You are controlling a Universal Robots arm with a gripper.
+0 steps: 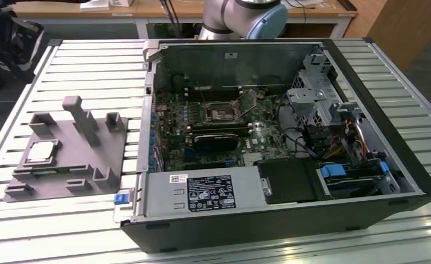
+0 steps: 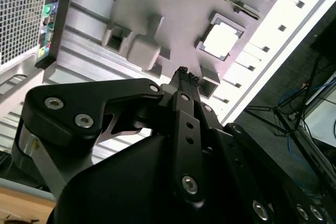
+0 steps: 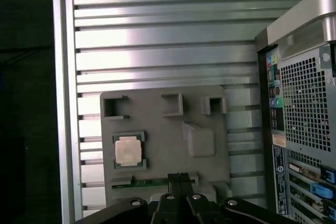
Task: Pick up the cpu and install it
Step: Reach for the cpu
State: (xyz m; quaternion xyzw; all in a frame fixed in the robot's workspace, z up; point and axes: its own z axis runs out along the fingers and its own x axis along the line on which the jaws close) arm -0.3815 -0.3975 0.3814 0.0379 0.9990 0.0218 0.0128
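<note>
Cpu: small flat square, silvery matte top, pale rim. Lies flat in a square pocket of grey plastic tray w/ blocky posts, on ribbed alu worktop, at the exterior view's left of open black PC case. Claw hangs over tray edge, apart from cpu, tips pressed together, pinching nothing.

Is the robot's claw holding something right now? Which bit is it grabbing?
Nothing. The gripper is shut and empty, and the cpu lies in its pocket on the grey tray, apart from it.
</note>
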